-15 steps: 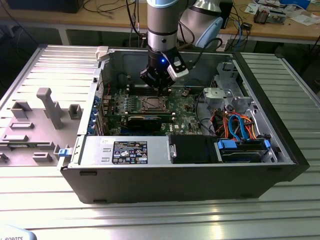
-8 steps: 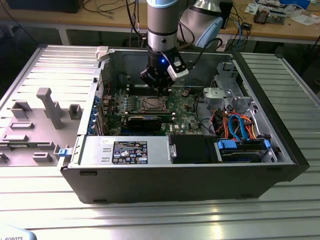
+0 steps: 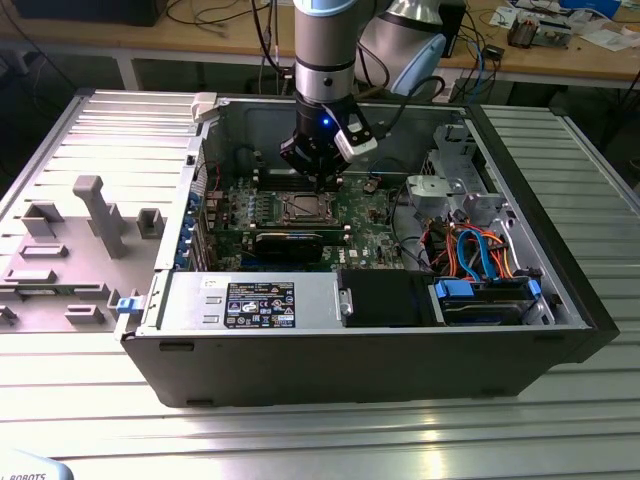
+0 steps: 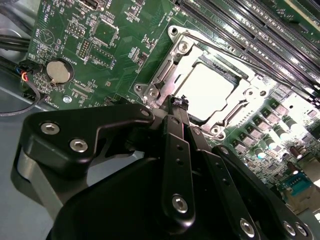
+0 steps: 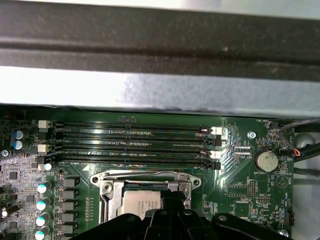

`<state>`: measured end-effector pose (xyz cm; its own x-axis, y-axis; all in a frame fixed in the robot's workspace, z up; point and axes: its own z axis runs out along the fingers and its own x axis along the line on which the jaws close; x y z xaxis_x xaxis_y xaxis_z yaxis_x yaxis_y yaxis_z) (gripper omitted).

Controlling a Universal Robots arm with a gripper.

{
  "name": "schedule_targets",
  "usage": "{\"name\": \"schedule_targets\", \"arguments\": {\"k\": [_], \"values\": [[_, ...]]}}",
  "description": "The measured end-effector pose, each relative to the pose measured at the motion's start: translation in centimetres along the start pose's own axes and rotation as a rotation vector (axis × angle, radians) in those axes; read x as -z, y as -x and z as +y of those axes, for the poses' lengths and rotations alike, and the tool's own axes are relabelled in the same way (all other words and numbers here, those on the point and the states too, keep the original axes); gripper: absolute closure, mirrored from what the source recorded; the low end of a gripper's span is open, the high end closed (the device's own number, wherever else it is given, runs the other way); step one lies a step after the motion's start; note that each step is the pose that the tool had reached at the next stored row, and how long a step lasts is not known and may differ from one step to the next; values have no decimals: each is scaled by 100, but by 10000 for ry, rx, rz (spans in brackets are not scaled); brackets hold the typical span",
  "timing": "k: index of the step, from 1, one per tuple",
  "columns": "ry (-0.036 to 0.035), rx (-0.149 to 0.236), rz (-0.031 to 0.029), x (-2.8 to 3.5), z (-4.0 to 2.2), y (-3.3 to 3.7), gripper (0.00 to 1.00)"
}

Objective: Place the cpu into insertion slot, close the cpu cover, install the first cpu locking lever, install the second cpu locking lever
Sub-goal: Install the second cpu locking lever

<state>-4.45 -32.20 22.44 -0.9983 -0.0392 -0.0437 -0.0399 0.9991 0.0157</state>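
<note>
The cpu (image 4: pixel 210 90) lies in the insertion slot (image 4: pixel 165 65) on the green circuit board, its silvery top showing through the window of the cpu cover (image 4: pixel 240 107), which lies flat over it. A thin wire locking lever (image 4: pixel 235 55) runs along the socket's side next to the long black memory slots. My gripper (image 4: pixel 178 103) hangs just above one edge of the socket with its black fingers together and nothing visible between them. In the exterior view the gripper (image 3: pixel 318 178) is inside the open computer case, right above the socket (image 3: pixel 303 207). The first wrist view shows the cpu (image 5: pixel 141 205) and the gripper (image 5: pixel 174 196) at the socket's edge.
Several long black memory slots (image 5: pixel 135 145) lie beside the socket, with a round coin battery (image 5: pixel 265 161) nearby. The case wall (image 3: pixel 215 150), a drive cage with blue and orange cables (image 3: pixel 480 250) and a black card (image 3: pixel 290 243) surround the board. A grey fixture plate (image 3: pixel 70 250) lies at the exterior view's left.
</note>
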Motion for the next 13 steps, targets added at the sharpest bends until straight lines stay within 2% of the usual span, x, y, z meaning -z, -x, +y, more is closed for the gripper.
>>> {"name": "schedule_targets", "arguments": {"k": [5, 9, 12, 13], "values": [[0, -2, 0, 5, -63, -3, 89], [-40, -1, 0, 88, -63, 1, 89], [-47, -1, 0, 163, -62, 5, 89], [-47, -1, 0, 169, -62, 5, 89]]}}
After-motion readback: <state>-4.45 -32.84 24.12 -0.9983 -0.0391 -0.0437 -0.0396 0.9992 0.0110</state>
